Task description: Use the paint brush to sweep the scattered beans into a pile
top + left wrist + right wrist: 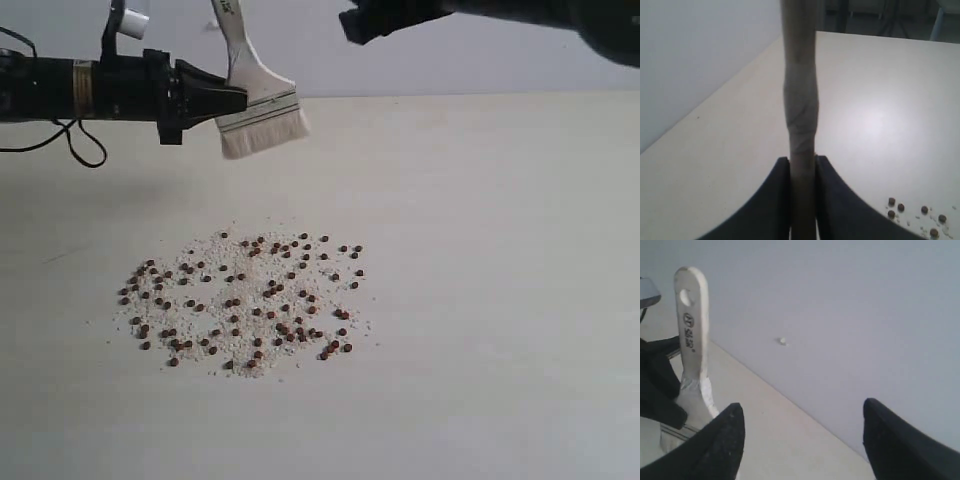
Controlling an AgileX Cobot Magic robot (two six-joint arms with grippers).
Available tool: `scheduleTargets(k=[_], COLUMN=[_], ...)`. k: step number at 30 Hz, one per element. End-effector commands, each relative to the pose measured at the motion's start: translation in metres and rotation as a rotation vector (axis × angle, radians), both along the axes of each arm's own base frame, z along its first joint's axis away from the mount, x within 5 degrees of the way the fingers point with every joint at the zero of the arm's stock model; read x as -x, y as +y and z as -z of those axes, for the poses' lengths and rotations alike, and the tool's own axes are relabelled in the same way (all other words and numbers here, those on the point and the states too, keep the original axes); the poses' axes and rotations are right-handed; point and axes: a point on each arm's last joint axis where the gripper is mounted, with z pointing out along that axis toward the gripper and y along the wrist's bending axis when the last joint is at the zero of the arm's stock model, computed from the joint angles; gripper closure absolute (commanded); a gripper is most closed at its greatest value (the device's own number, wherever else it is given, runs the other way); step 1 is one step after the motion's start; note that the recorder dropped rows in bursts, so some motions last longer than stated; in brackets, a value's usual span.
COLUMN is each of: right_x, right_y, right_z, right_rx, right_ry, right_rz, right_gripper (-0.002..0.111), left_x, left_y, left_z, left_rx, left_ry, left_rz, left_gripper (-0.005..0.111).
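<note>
Brush seems light, with a stiff handle and soft bristles. Left fingers clamp its handle, beyond the beans. Right fingers are apart, empty.

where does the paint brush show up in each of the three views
Exterior view: paint brush upper left, bristles down, above the beans.
Left wrist view: its handle edge-on, clamped in the left gripper.
Right wrist view: handle end with hole, past the open right gripper.
Shared: the pale table.
</note>
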Motion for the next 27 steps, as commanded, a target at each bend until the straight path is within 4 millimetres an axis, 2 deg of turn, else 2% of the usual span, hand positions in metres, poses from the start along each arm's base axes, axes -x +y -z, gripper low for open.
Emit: scheduleTargets(k=[1,2,4,8,11,13,17,23,27], right_x=[-0.006,-0.006,-0.009,-0.021,-0.035,-0.043,-0.062,-0.068,-0.075], right_y=[0.020,0.031,0.041,0.049,0.035,0.017,-0.009,-0.001,0.004], right_z=[0.027,0.035,0.039,0.047,0.056,0.058,0.063,0.076,0.082], right_rx=[-0.005,-0.048,-0.093,-0.083,-0.092,-0.162,-0.281,-0.347,-0.349], right_ry=[-0.010,0.018,0.047,0.066,0.062,0.084,0.221,0.294,0.294], right_rz=[-0.184,-0.291,-0.374,-0.419,-0.442,-0.486,-0.589,-0.786,-0.778], right_gripper=[0.047,0.047,0.047,0.047,0.047,0.047,0.047,0.047,0.047], left_x=[0.003,0.004,0.005,0.008,0.011,0.013,0.013,0.018,0.024], left_y=[0.003,0.002,0.001,0.000,-0.003,-0.004,-0.005,-0.016,-0.028], left_z=[-0.004,-0.004,-0.004,-0.002,0.000,0.001,0.001,0.001,0.001], left_rx=[-0.024,-0.026,-0.036,-0.068,-0.089,-0.103,-0.103,-0.101,-0.095], left_ry=[0.002,0.001,-0.004,-0.012,-0.013,-0.016,-0.016,0.001,0.001], left_rz=[0.043,0.048,0.057,0.086,0.110,0.125,0.126,0.147,0.175], left_gripper=[0.107,0.107,0.107,0.107,0.107,0.107,0.107,0.107,0.107])
